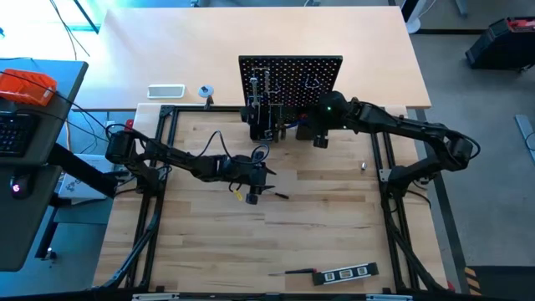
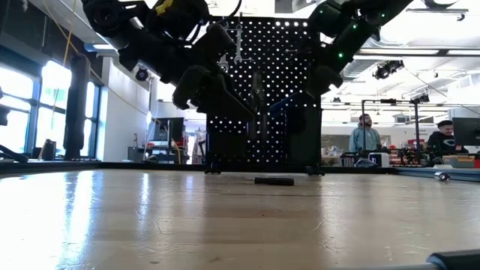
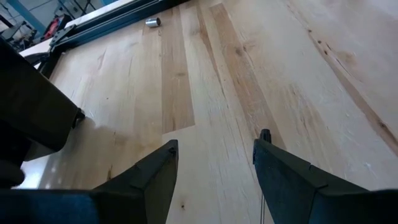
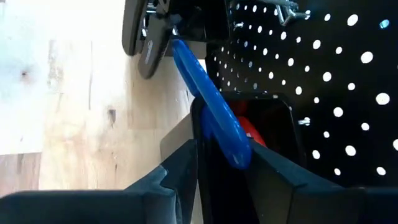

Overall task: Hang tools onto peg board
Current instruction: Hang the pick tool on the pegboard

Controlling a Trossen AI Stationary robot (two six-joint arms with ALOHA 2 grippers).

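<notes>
Right gripper (image 4: 214,165) at peg board (image 1: 292,75) base, part open around blue tool handle (image 4: 211,102); left gripper (image 3: 214,155) wide, empty, above table (image 3: 298,74).

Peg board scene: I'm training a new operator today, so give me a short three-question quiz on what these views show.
1. True or false: the left gripper holds a tool.
2. What colour is the handle between the right gripper fingers? A red, B blue, C silver
3. Fill in: the marked level lies on the table near its ___ edge, far from the peg board.

Key: 1 false, its open fingers hang over bare wood; 2 B, the blue handle; 3 front.
</notes>
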